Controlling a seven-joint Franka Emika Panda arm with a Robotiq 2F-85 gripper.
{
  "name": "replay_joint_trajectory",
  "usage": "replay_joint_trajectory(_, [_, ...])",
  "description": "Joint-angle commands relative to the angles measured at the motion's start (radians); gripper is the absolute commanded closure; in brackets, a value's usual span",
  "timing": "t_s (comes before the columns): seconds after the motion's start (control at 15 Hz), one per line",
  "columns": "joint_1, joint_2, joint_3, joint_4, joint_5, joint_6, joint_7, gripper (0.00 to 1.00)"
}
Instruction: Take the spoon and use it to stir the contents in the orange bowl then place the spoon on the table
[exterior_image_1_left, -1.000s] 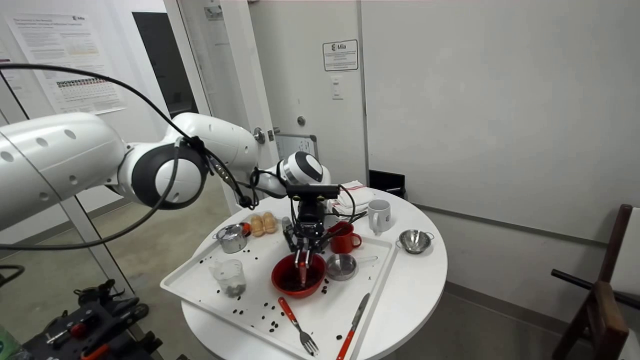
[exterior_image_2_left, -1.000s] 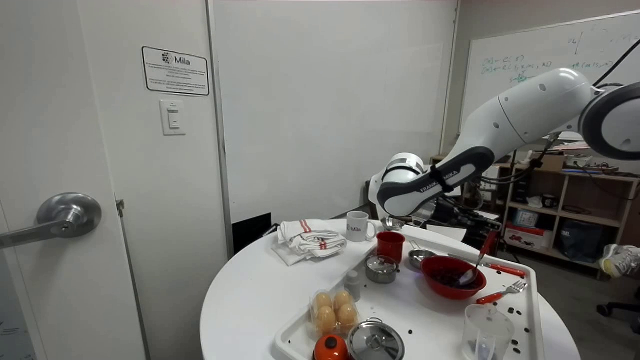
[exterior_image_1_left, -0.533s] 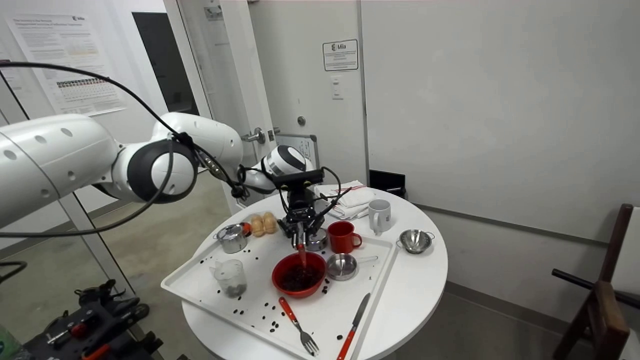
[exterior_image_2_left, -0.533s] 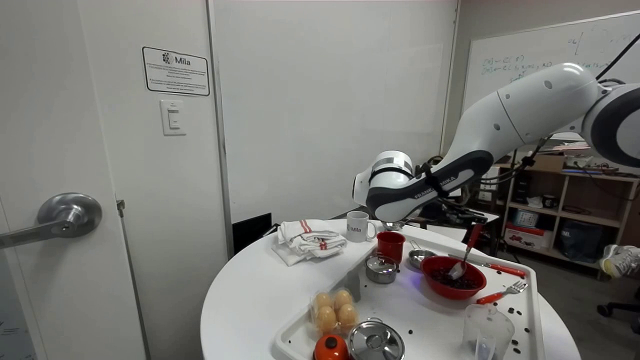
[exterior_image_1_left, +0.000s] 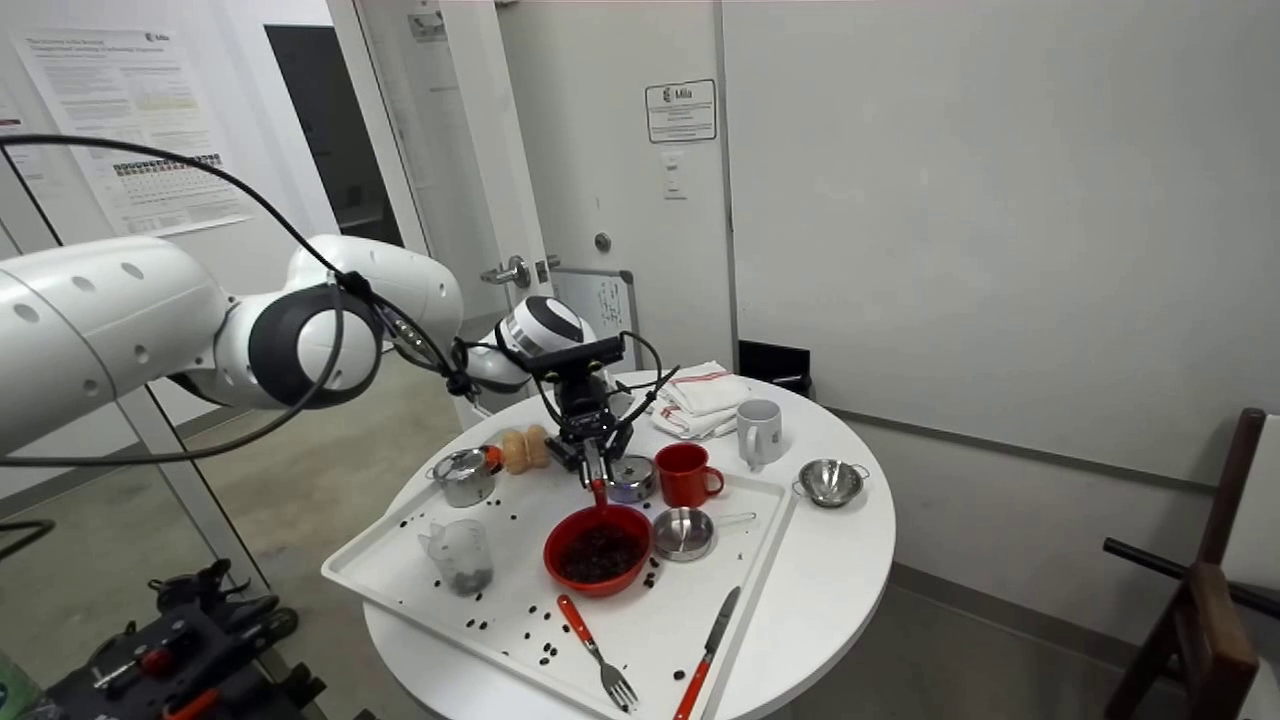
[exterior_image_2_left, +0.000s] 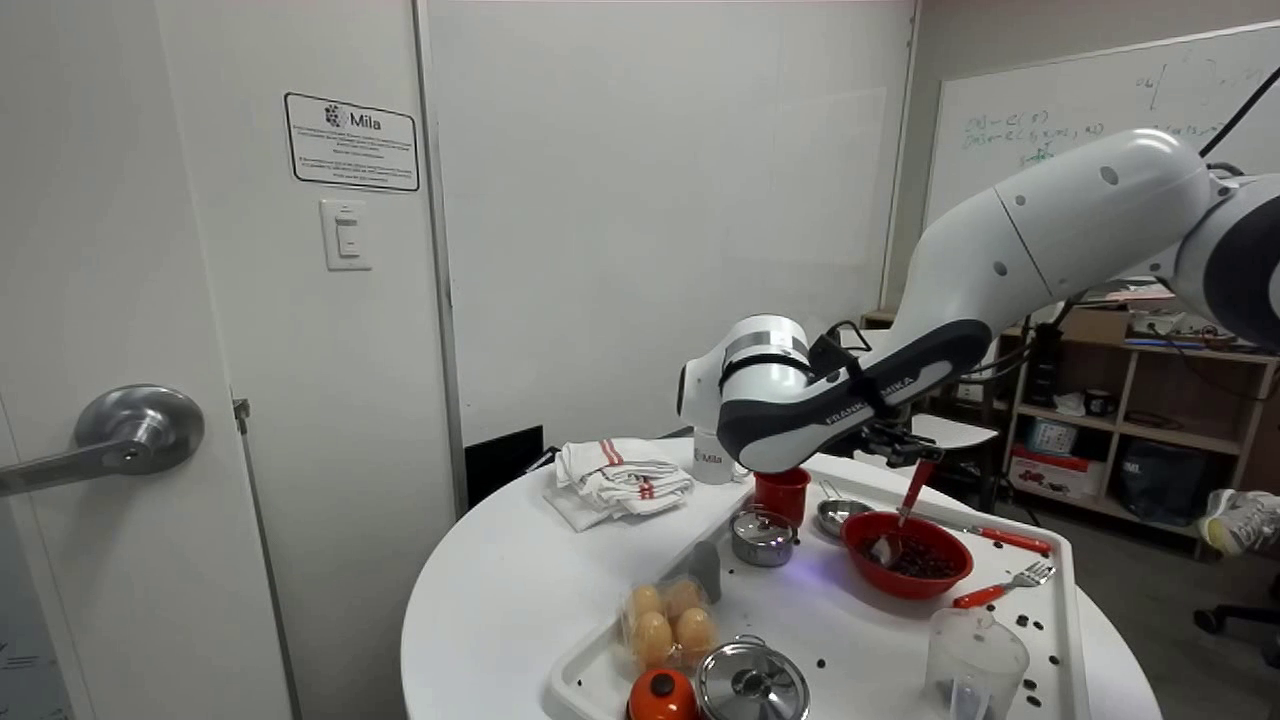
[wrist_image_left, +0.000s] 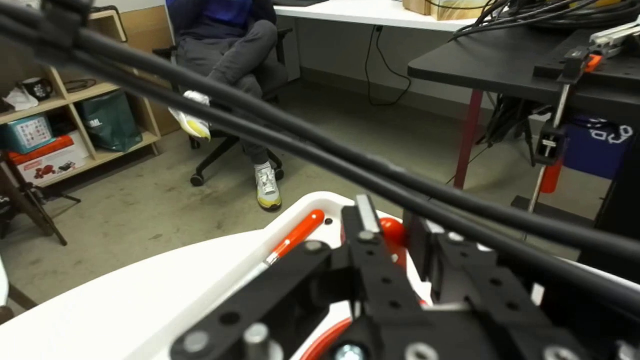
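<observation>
Red-handled spoon (exterior_image_2_left: 911, 495) clenched in my jaws, its head inside the red-orange bowl (exterior_image_2_left: 900, 587), I judged this the stirring, the next move needing a low sweep through the dark beans (exterior_image_2_left: 928, 562) before any lift to the table (exterior_image_2_left: 500, 600)

Red bowl (exterior_image_2_left: 900, 588), red-handled spoon (exterior_image_2_left: 914, 490), white table (exterior_image_2_left: 520, 600), and at the far edge a white cloth (exterior_image_1_left: 708, 397), red-striped

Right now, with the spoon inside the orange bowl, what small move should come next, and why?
Probably sweep the spoon across the dark pieces: the fingers hold its handle, while its head sits near the wall of the orange bowl, most pieces lying to one side.
</observation>
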Motion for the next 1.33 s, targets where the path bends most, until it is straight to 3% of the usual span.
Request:
replay_joint_trajectory(0.0, [0.008, 0.000, 0.008, -0.002, -0.007, 0.047, -0.048, 0.92])
replay_joint_trajectory(0.53, [-0.078, 0.001, 0.007, -0.022, 0.061, 0.017, -0.051, 0.92])
replay_joint_trajectory(1.27, [-0.209, 0.000, -0.024, -0.003, 0.164, 0.000, 0.058, 0.92])
